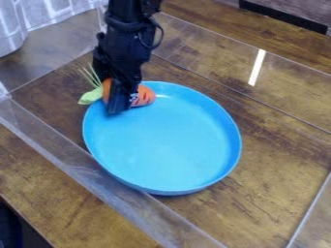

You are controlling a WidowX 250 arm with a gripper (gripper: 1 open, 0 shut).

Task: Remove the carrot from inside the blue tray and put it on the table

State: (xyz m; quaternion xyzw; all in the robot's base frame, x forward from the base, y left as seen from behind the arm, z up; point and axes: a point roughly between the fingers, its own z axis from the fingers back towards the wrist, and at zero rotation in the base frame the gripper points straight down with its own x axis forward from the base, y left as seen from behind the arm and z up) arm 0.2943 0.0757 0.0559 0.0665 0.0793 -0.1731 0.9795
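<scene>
The orange carrot lies across the far-left rim of the round blue tray. Its yellow-green leaves hang outside over the dark wood table. My black gripper comes straight down on the carrot's middle. Its fingers stand on either side of the body and are closed on it. The carrot's middle is hidden behind the fingers.
A clear plastic sheet or barrier edge runs diagonally across the front left of the table. Light glare streaks the glossy wood at the right. A pale object sits at the top-left corner.
</scene>
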